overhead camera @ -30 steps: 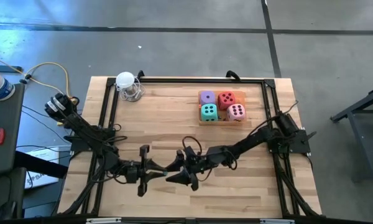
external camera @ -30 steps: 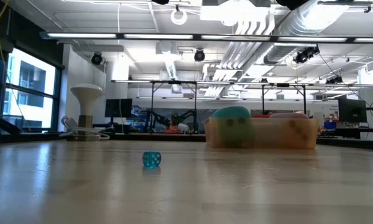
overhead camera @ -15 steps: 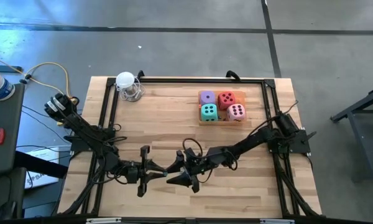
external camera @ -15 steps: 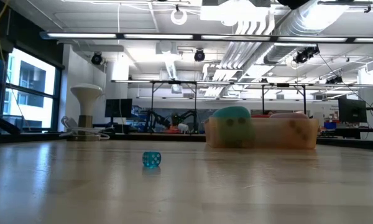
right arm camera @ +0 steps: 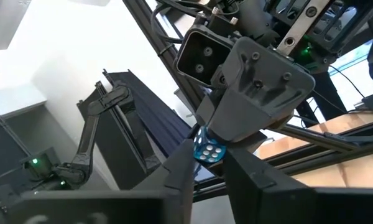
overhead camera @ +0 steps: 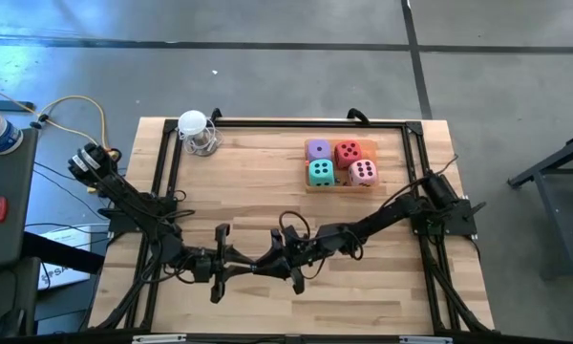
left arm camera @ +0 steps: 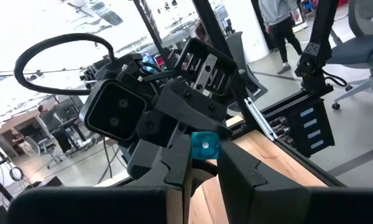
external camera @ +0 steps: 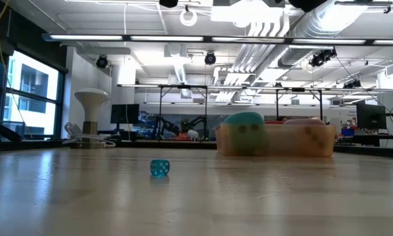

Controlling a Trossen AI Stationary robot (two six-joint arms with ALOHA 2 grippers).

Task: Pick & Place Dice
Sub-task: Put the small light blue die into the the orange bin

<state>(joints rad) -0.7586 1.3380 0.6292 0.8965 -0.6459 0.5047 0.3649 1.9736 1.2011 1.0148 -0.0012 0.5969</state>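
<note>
Both grippers, left gripper and right gripper, meet tip to tip, pinching one small blue die between them, well away from the tray of dice.

Four soft dice with dark pips are set two by two near the table's far edge: purple, red, teal and pink.
</note>
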